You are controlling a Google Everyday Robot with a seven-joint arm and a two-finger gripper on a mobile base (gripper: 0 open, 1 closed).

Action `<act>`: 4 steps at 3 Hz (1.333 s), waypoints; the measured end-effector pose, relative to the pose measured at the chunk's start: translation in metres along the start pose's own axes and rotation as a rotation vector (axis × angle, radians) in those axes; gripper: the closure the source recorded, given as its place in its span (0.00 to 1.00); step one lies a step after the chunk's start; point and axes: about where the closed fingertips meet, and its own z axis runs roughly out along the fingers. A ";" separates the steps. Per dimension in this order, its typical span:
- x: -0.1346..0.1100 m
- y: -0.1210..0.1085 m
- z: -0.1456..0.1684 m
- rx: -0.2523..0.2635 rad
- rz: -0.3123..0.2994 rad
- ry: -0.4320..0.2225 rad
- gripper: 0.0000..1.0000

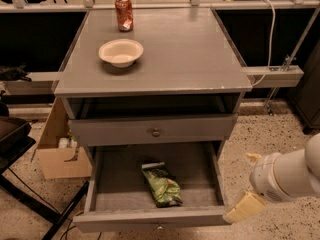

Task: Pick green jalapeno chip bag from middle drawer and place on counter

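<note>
The green jalapeno chip bag lies on the floor of the open middle drawer, near its centre, dark end pointing to the back. The counter is the grey top of the cabinet above. My gripper is at the lower right, outside the drawer, just beyond its right front corner, on the end of my white arm. It is low, about level with the drawer front, and well apart from the bag.
A pale bowl and a red soda can stand on the counter's back left. The upper drawer front with a round knob is closed. A cardboard box sits on the floor to the left.
</note>
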 end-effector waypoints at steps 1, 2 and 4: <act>-0.001 0.000 0.000 0.001 -0.001 0.000 0.00; -0.004 -0.014 0.041 -0.010 0.000 0.015 0.00; -0.032 -0.012 0.200 -0.129 0.001 -0.025 0.00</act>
